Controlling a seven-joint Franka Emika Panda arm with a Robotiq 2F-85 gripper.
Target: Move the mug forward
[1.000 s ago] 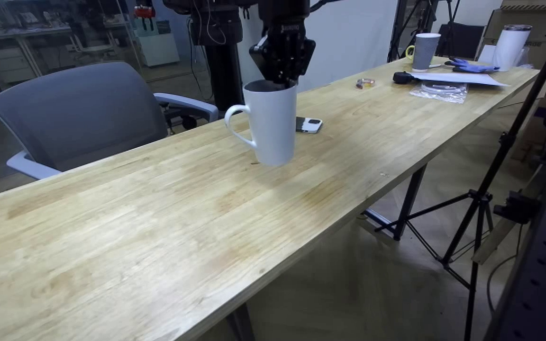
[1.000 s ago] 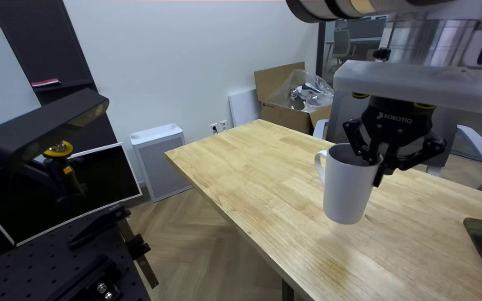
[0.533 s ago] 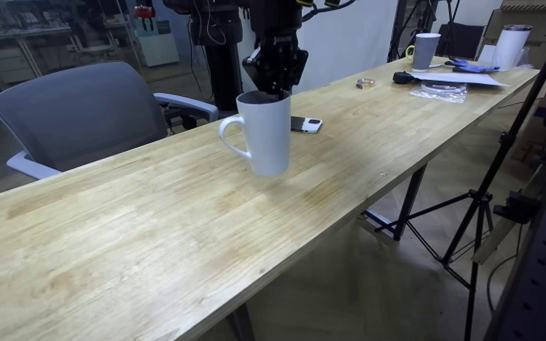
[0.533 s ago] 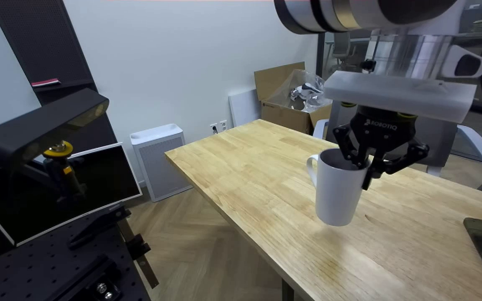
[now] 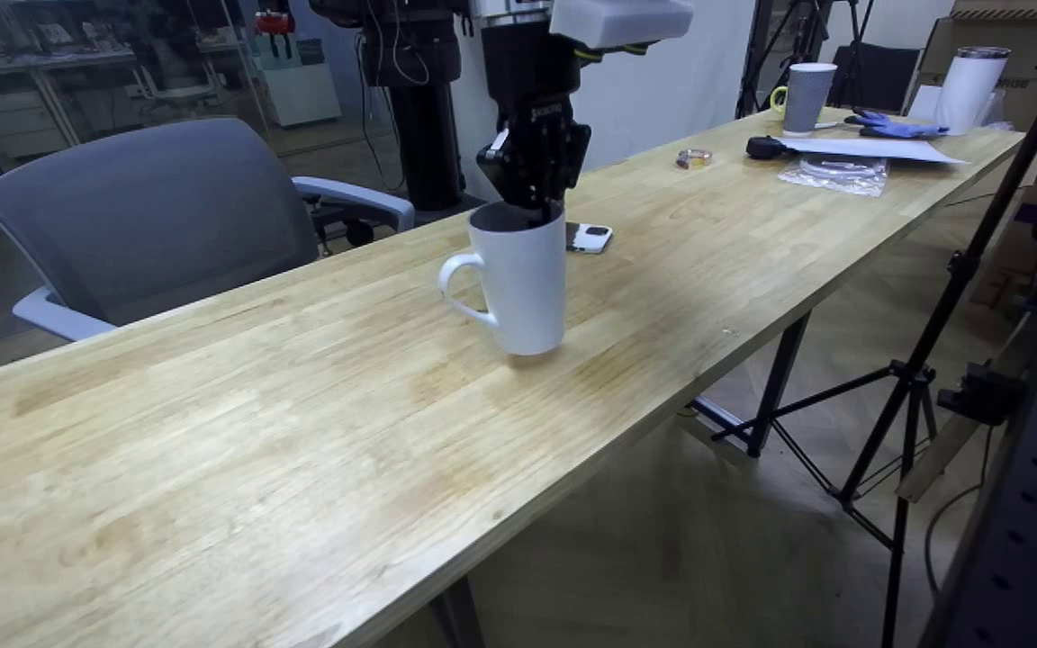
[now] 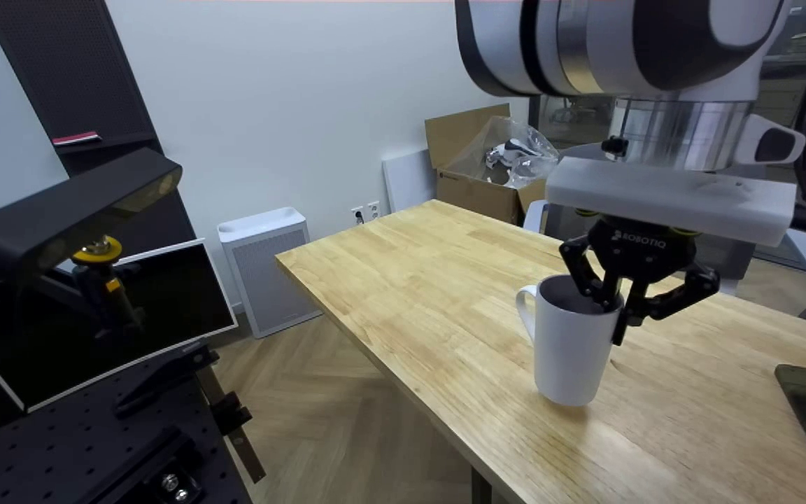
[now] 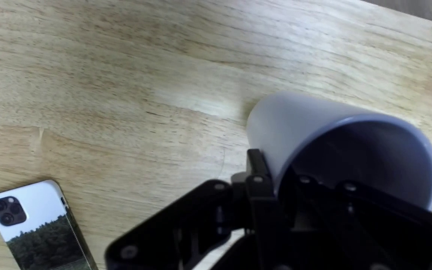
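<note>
Jaws clamp the wall of the white mug, near the centre of an exterior view; whether its base touches the tabletop is unclear.

There is one white mug, one gripper with two fingers, one table and one phone. In an exterior view, at the table's far end: one grey cup, one tumbler, one sheet, one clear bag and at least one blue glove, too bunched to count. One yellow handle shows beside the cup; whether it makes a second mug cannot be told. Along the table's long edges stand one chair and one tripod. In an exterior view, there are one open box, one air purifier and two wall sockets.
</note>
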